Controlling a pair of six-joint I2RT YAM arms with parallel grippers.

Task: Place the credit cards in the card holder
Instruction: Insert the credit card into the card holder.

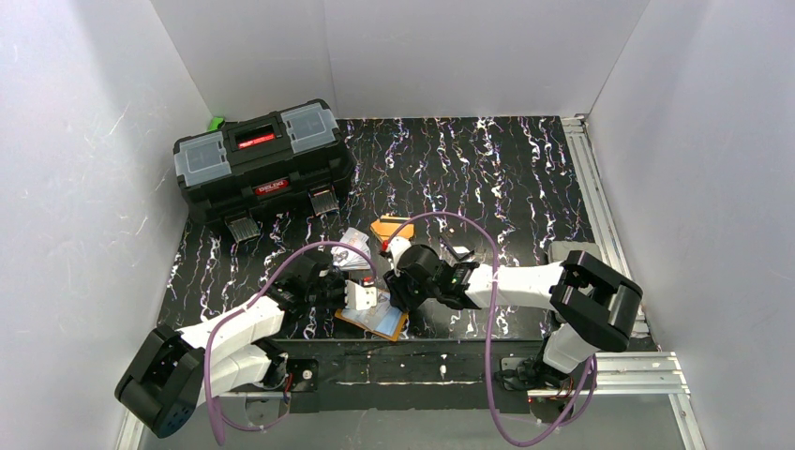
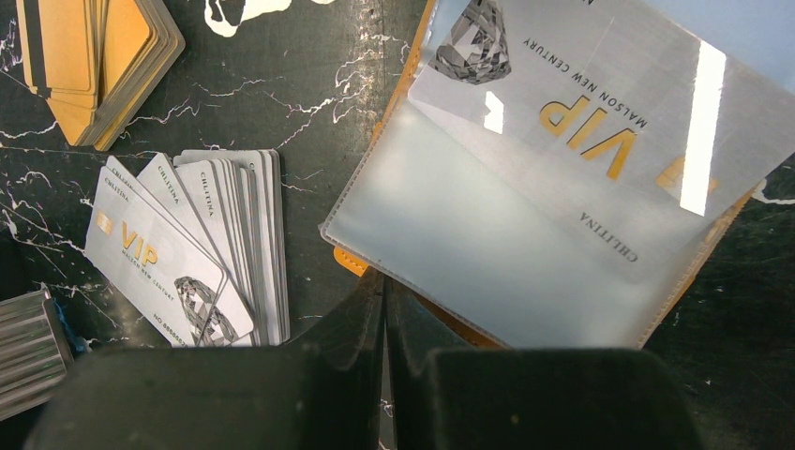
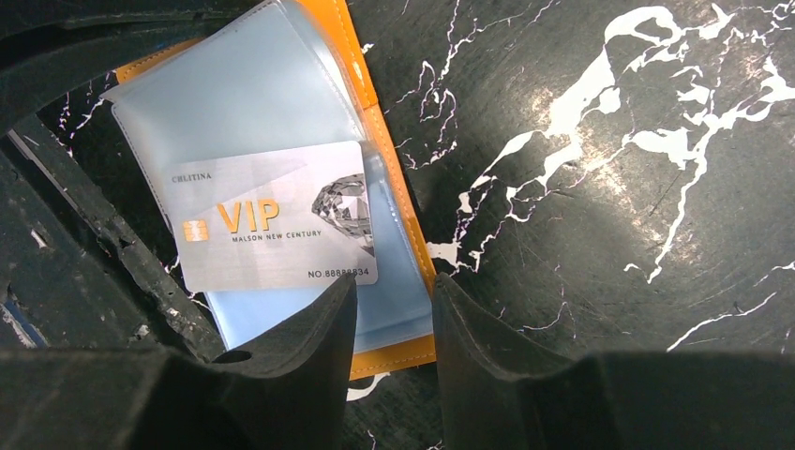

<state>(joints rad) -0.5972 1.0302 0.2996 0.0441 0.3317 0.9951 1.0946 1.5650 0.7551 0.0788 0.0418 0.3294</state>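
So the black marbled table (image 1: 487,169) takes up most of the top view; the big black toolbox (image 1: 262,159) sits in the upper left, close behind the fanned white cards, but it's not blocking anything. Both arms reach in from the bottom corners and meet nose to nose in the middle, purple cables (image 1: 281,281) looping over them; it's pretty crowded there.

The card holder (image 3: 239,94) lies open on the table right between the two grippers, low centre in the top view, bluish clear sleeves facing up, orange edge showing along the right in the right wrist view.

The left gripper (image 2: 384,286) has its jaws pressed together with barely a line between them; the tips sit right at the near edge of the holder, but I can't tell if they actually pinch it. The right gripper (image 3: 394,295) is a little way apart with nothing between the fingers; its left finger overlaps the card's lower right corner.

Spare white cards (image 2: 197,244) are fanned out left of the holder; the orange cards (image 2: 94,56) are stacked at the upper left of that view.

One white VIP card (image 3: 272,220) lies across the sleeves, face up; whether it's partly tucked in I can't tell.
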